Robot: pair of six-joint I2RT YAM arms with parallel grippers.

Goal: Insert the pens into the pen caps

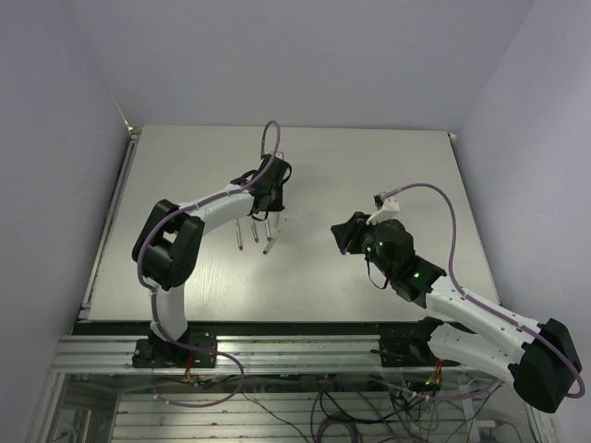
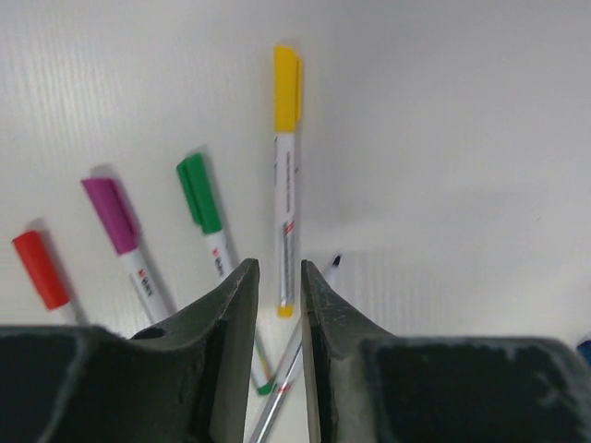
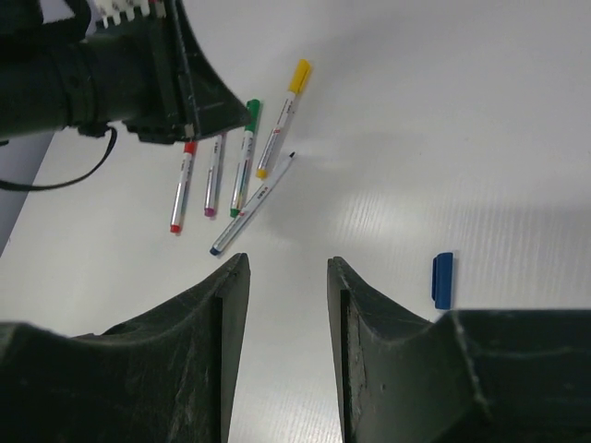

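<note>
Blue cap [image 3: 442,280] empty; blue pen [image 3: 261,193] uncapped

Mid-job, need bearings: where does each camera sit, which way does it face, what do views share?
Top external: above and behind the bases, looking down on the table; both arms, left gripper, right gripper show.
Left wrist: looks past left fingers at the yellow-capped pen and neighbours.
Right wrist: looks across the table at pens, blue cap; right fingers show.
Shared: both wrist views show the yellow-capped pen.

Print on pens [image 2: 285,231] blurred, illegible.
</note>
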